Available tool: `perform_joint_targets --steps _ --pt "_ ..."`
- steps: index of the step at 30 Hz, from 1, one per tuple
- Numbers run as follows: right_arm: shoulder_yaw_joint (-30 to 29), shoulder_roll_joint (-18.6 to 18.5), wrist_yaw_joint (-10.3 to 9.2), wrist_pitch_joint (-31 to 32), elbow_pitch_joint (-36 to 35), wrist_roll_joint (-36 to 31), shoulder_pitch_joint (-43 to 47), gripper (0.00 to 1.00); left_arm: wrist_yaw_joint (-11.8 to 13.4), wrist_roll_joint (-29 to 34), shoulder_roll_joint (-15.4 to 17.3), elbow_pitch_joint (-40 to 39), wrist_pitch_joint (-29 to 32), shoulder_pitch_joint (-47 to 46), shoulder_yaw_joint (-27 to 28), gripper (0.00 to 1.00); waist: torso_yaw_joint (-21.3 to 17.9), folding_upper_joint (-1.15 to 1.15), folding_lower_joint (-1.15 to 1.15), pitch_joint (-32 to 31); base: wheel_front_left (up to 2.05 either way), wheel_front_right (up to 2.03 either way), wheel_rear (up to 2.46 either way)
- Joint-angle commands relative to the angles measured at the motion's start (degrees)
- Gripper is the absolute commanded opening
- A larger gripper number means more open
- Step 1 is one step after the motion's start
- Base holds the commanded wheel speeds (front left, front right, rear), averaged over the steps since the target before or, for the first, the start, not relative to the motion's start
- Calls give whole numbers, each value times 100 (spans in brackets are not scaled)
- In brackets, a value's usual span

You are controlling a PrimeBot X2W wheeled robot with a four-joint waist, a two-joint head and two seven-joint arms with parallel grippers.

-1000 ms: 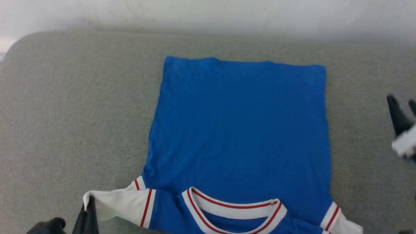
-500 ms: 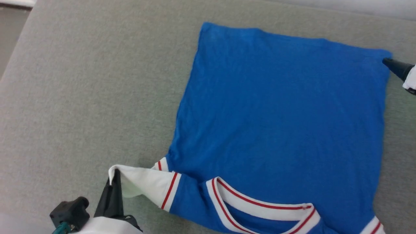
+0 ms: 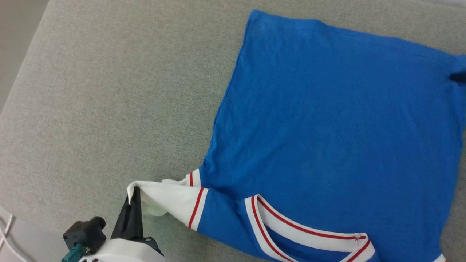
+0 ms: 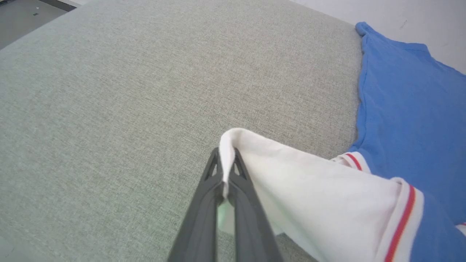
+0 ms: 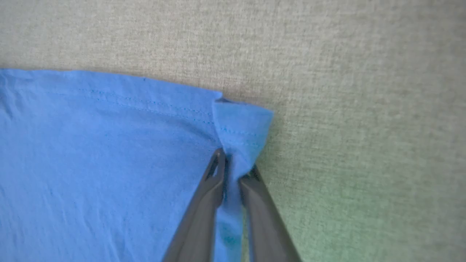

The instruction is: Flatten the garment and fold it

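Observation:
The garment (image 3: 327, 131) lies spread on the grey surface with its plain blue side up and its white, red-striped collar (image 3: 305, 238) near the bottom edge of the head view. No lettering shows. My left gripper (image 3: 133, 191) is shut on the tip of the white sleeve (image 3: 171, 200), which it holds lifted off the surface; the left wrist view shows the sleeve (image 4: 309, 196) pinched between the fingers (image 4: 204, 203). In the right wrist view my right gripper (image 5: 233, 163) is closing on the garment's far hem corner (image 5: 242, 125), and the cloth bunches there. That corner (image 3: 459, 69) curls up at the head view's right edge.
The grey fabric surface (image 3: 109, 109) stretches wide to the left of the garment. Its left edge (image 3: 22, 65) runs diagonally at the upper left of the head view, with floor beyond. A pale wall (image 4: 400, 18) rises behind the surface.
The head camera has turned, shifting the whole picture right and up. My right gripper reached the garment's far right hem corner and is closing on it. The left gripper keeps its hold on the sleeve.

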Motion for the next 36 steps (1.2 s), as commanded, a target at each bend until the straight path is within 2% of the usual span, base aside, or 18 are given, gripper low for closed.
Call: perform_joint_targets --steps 1,8,14,20,23,25,27,30,36 --pt "102 251 -11 264 365 -108 458 0 -45 -11 -13 40 -37 -105 3 0 -39 0 1 -74 0 0 0" --pt "356 187 -11 35 -233 -279 396 0 -103 -48 81 141 -21 -78 23 0 -237 0 1 -516 0 0 0" --pt "1085 -236 -11 -169 -1644 89 763 0 -62 -84 259 124 55 108 125 0 -613 0 1 -1108 0 0 0" --pt "1392 -1033 -11 40 -3333 603 1953 0 64 -209 450 16 161 502 341 0 -1237 0 1 -1666 0 0 0" --pt "1173 -1359 -11 197 -4133 757 2920 0 141 -258 588 -64 231 734 474 0 -1544 0 1 -1855 0 0 0" --pt "946 -1441 -11 302 -4619 832 3701 0 192 -299 662 -112 281 887 556 0 -1758 0 1 -1959 0 0 0" --pt "631 -1427 -11 331 -5089 885 4523 0 223 -337 725 -154 352 1005 603 0 -1934 0 1 -1998 0 0 0" --pt "201 -1196 -11 396 -5599 829 5823 0 263 -403 789 -179 409 1154 689 0 -2212 0 1 -2069 0 0 0" --pt "-374 -136 -11 420 -6069 798 7905 0 277 -498 885 -151 521 1294 766 0 -2538 0 1 -2138 0 0 0"
